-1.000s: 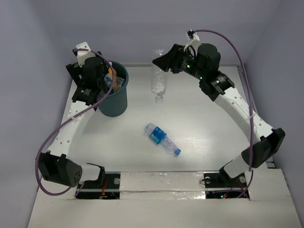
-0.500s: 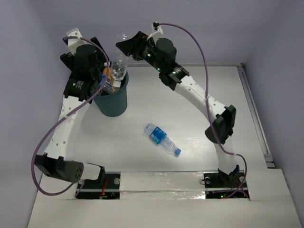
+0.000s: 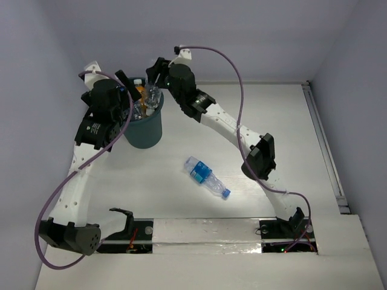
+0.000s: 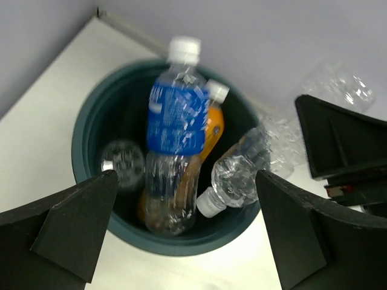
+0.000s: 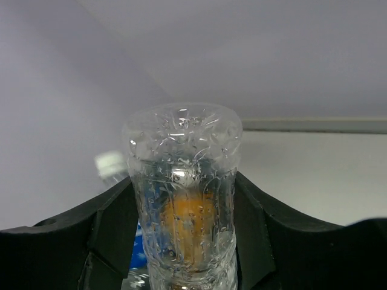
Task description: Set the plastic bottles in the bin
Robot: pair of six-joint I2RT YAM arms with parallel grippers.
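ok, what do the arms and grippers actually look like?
Left arm and right arm: white links with rows of holes, black joint housings, a purple cable looped along each. Fingers are black, wedge-shaped.

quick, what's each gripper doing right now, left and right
Left gripper: open, empty, above the bin.
Right gripper: shut on a clear plastic bottle.
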